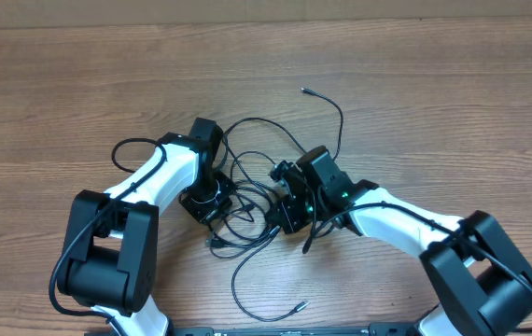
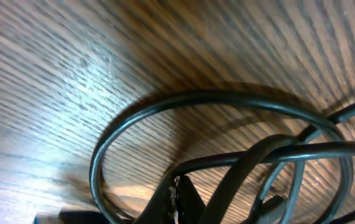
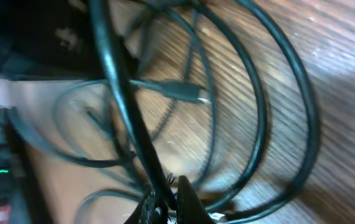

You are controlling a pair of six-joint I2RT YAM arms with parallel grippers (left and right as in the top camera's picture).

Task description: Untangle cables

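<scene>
black cables point(image 1: 247, 201) lie tangled mid tabletop point(image 1: 434, 93), one plug end trailing near. left claw point(image 1: 212, 209) is pinched tight on a cord, right claw point(image 1: 287, 213) clamped on another beside it. one cord arcs far.

The right claw point(image 3: 168, 202) pinches looped cables point(image 3: 111, 62) above the wooden table point(image 3: 339, 56)

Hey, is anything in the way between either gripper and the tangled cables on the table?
Nothing visible. The left gripper and the right gripper are both down inside the tangle of cables on the wooden table, and cords run right up to their jaws.
</scene>
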